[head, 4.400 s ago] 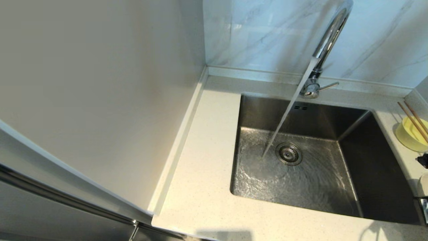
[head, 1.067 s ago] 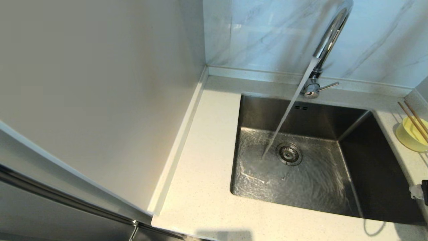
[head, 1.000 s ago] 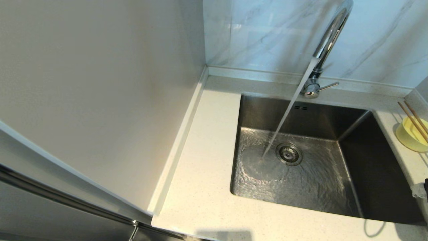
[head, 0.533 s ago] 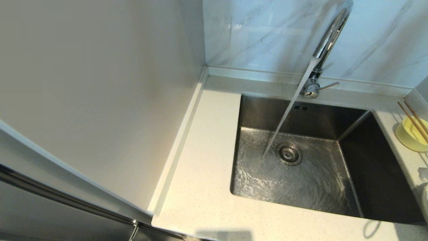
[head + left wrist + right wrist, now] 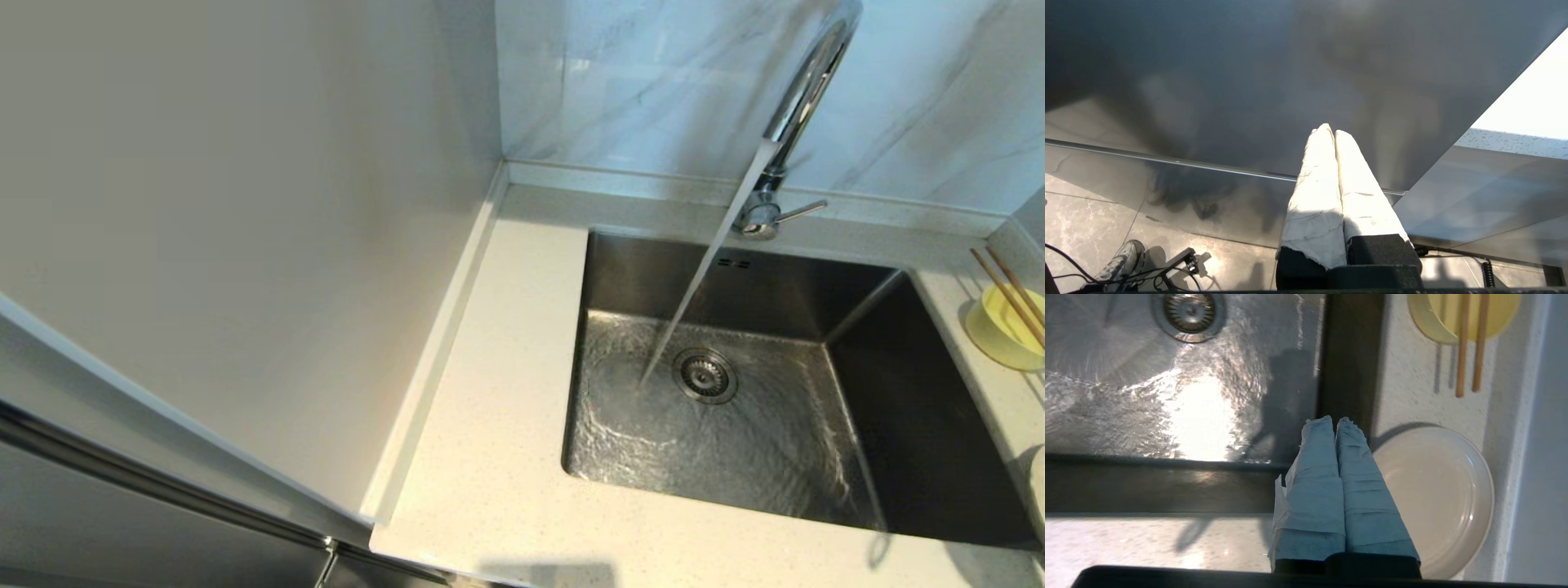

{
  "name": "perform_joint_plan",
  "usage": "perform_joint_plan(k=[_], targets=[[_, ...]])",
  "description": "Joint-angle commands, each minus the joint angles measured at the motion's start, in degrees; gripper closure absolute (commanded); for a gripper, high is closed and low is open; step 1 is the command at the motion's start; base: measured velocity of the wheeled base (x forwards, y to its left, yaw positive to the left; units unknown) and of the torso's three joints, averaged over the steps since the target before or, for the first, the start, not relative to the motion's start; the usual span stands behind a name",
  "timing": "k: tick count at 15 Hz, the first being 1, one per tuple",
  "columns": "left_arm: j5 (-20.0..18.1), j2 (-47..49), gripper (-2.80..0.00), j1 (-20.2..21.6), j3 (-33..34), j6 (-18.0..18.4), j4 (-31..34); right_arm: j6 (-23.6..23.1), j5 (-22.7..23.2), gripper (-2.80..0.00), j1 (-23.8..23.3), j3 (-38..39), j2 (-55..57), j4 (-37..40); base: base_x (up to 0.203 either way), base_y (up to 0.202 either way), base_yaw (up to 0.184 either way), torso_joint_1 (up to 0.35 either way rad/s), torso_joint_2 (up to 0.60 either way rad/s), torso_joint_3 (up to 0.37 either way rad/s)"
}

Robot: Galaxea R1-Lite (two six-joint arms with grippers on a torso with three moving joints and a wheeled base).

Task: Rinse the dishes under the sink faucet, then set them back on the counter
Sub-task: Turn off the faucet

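- Since a second ago, my right arm's dark tip has slid out of the head view's right edge; water runs on unchanged.
- Left gripper: parked low beside a dark cabinet front, over the floor, away from the work. Its jaws are pressed together on nothing.
- Faucet: its stream lands in the basin just left of the drain, though I judge rinsing is already done.
- Right gripper: above the basin's right wall, near the plate. Jaws are closed and empty.
- Bowl stands on the worktop right of the basin, with the chopsticks across its rim.
- Only the right wrist view shows the whole plate, nearer me than the bowl; the head view shows only a sliver of it at the right edge, but alone shows the faucet.
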Motion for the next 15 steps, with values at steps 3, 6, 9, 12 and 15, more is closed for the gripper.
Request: perform_joint_plan(k=[3,6,9,12,15], targets=[[0.02,0.00,0.00,0.01,0.00,0.00,0.00,1.70,-1.32,0.00,2.36,-12.33,6.61,8.40,0.000,0.000,0.000,0.000,0.00,0.000],[0.02,0.00,0.00,0.01,0.00,0.00,0.00,12.63,-0.47,0.00,3.93,-28.53,14.72,21.55,0.000,0.000,0.000,0.000,0.00,0.000],[0.02,0.00,0.00,0.01,0.00,0.00,0.00,26.50,21.44,0.00,3.48,-38.73,21.61,33.59,0.000,0.000,0.000,0.000,0.00,0.000],[-0.07,0.00,0.00,0.01,0.00,0.00,0.00,32.31,28.95,0.00,3.18,-44.13,27.67,36.02,0.000,0.000,0.000,0.000,0.00,0.000],[-0.05,0.00,0.00,0.01,0.00,0.00,0.00,31.04,28.56,0.00,5.78,-48.80,31.46,35.89,0.000,0.000,0.000,0.000,0.00,0.000]])
